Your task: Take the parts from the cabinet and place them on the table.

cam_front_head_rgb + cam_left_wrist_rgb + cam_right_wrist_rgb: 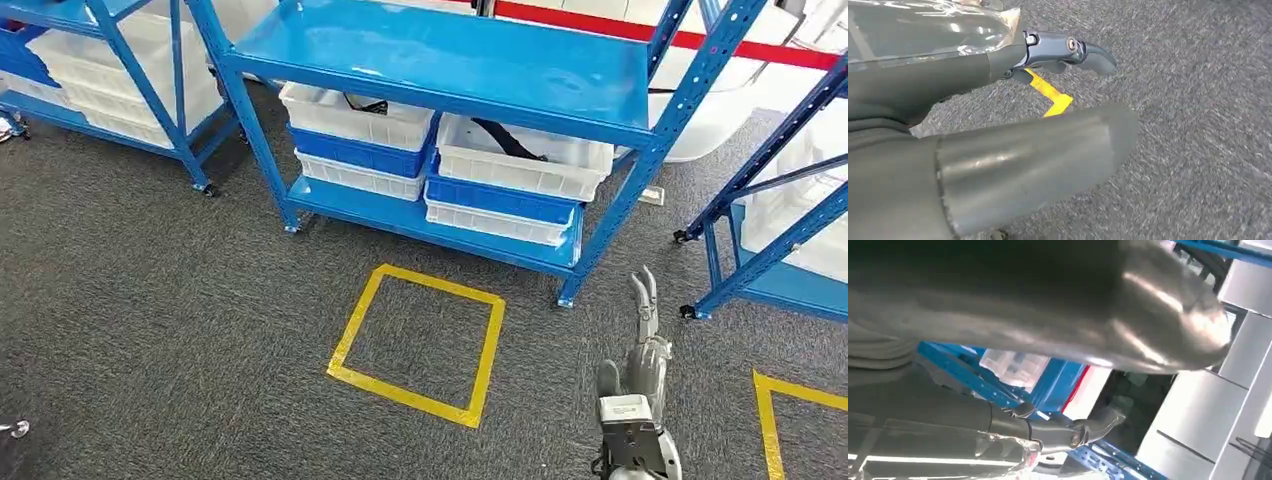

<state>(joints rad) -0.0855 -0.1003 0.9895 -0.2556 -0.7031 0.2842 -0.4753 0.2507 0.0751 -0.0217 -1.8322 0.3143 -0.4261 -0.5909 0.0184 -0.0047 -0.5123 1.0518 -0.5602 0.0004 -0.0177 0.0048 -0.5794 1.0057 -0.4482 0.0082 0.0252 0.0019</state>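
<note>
The right hand was wide and empty, held low near the rack, ready to reach. Parts lay far in the white bins. The left hand held nothing

A dark grey speckled carpet covers the floor. A square outlined in yellow tape is marked on it, and the corner of another yellow outline is seen at the right edge. Blue metal shelving racks on small castors are lined up along the far side: 1 at the centre, 1 at the left, 1 at the right. A red stripe runs along the pale surface behind them.
</note>
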